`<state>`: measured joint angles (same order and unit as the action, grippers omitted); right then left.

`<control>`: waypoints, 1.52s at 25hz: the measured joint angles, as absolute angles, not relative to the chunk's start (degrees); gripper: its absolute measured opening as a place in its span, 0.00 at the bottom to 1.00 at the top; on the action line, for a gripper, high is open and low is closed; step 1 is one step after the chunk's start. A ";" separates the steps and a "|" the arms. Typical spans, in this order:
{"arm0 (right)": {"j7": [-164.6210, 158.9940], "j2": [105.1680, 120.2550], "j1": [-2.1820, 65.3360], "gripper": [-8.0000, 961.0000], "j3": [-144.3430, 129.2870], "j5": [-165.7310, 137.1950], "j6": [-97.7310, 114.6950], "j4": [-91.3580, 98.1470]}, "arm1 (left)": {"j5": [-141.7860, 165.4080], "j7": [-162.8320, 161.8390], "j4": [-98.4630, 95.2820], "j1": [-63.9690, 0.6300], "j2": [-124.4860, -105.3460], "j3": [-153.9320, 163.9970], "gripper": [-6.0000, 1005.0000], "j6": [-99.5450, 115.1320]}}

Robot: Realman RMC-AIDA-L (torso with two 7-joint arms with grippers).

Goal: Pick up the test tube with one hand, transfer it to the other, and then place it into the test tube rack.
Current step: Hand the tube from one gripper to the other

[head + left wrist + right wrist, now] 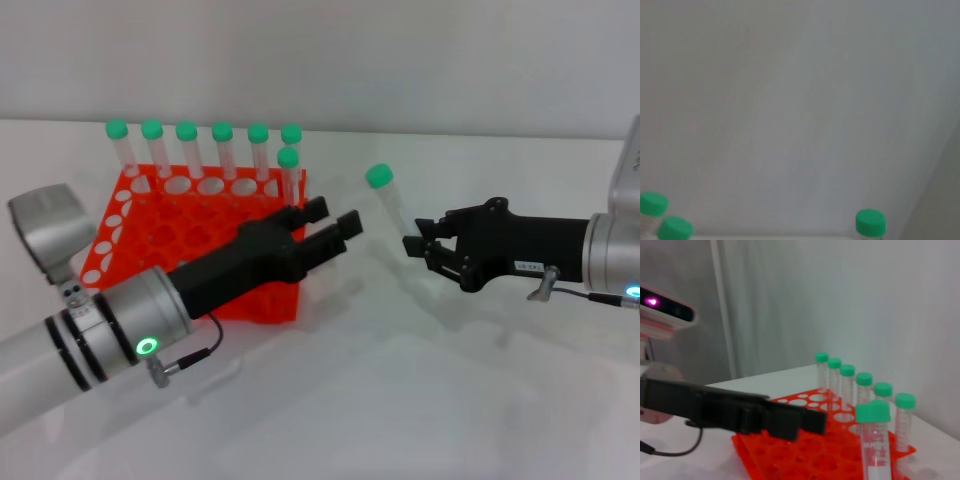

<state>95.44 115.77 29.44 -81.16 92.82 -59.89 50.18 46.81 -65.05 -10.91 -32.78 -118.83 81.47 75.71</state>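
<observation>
From the head view, the right tool (420, 243) hangs above the white desk (400, 400), its fingers clamped on the lower end of the test tube (388, 203), which leans with its green cap up and toward the rack, clear of the surface. The left tool (335, 226) reaches in from the other side, its two black fingers apart and pointing at the tube, near it but not touching. Under and behind that arm sits the orange-red test tube rack (130, 225), with a row of capped tubes (205, 150) standing along its far edge and one more just in front of the row's right end. In the left wrist view there is mostly pale wall; only three green caps (870, 222) poke up along the edge, and that arm's own fingers do not show. In the right wrist view the held test tube (875, 440) stands close in front, upright, cap on top, with the rack (805, 460) behind it and the row of capped tubes (864, 385) beyond; the left tool (790, 420) stretches across over the rack as a dark bar.
</observation>
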 joint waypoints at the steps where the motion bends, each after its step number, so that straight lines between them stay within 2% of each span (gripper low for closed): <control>1: 95.49 115.79 29.45 0.20 -81.60 92.84 -59.91 50.35 | 47.64 -65.93 -10.91 -33.23 -118.83 81.47 0.68 75.29; 16: 98.58 115.84 29.96 0.20 -85.09 93.56 -60.65 51.16 | 51.08 -70.55 -12.27 -35.53 -119.01 81.47 0.61 72.64; 21: 98.60 115.84 29.97 0.20 -85.40 93.65 -60.65 51.26 | 52.15 -71.77 -12.46 -36.02 -119.14 81.47 0.54 71.07; 35: 98.68 115.84 29.98 0.20 -85.43 93.70 -60.06 51.27 | 52.41 -71.64 -13.37 -35.87 -119.24 81.49 0.45 69.90; 38: 98.70 115.84 29.98 0.20 -85.43 93.71 -59.92 51.27 | 52.43 -71.63 -13.78 -35.70 -119.27 81.50 0.34 69.51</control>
